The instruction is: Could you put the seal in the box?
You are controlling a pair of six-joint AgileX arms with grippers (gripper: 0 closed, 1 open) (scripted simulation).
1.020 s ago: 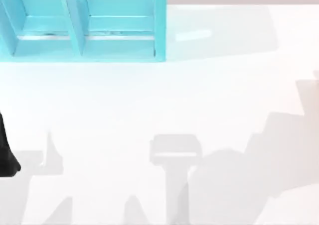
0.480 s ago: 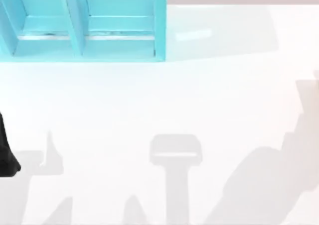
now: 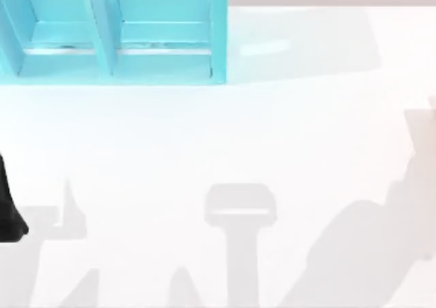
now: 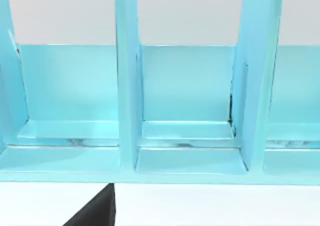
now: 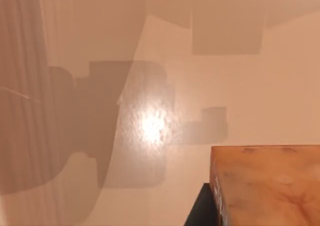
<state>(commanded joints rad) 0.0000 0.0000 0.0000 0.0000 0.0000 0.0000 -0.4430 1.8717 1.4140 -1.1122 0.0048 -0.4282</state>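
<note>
The right wrist view has the seal [image 5: 265,183] very close to the camera, orange-tan, w/ a dark bit of the right hand [image 5: 200,208] just beside it. Can't tell if that hand grips it or how wide it is. Pale worktop [image 5: 150,126] lies past it. Left arm [image 3: 8,209] sits at the worktop's left edge; can't tell its hand either. Blue box [image 3: 116,35] is at the far left, w/ open slots [image 4: 187,93].

You're seeing the box [image 3: 112,32] running off the top view's top and left edges at the table's far left corner. The seal [image 5: 267,186] is getting cropped by the right wrist view's edges, so its full shape isn't readable. A dark part [image 3: 8,209] of the left arm is sitting at the table's left edge, mostly cut off.
</note>
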